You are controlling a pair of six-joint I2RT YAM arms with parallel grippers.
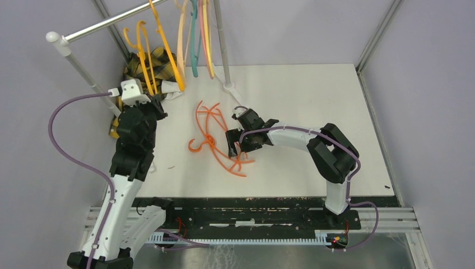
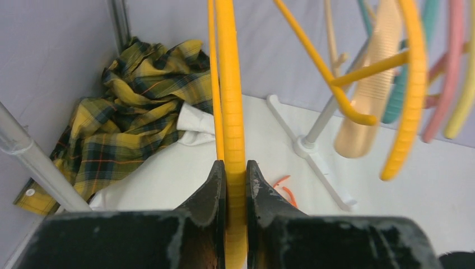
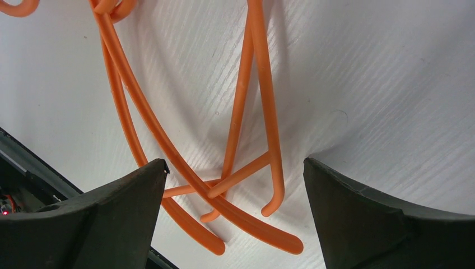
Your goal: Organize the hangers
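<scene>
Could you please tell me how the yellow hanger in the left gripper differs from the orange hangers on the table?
The yellow hanger is clamped in the shut left gripper and raised off the table. The orange hangers lie flat on it, tangled and ungripped, below the open right gripper. Both are thin curved plastic.

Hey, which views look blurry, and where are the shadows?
Left wrist: the yellow hanger in the left gripper is soft up close, the hanging hangers at right blur, the plaid cloth is sharp. Right wrist: the orange hangers are crisp, casting soft shadows on the table. Top view: evenly lit.
</scene>
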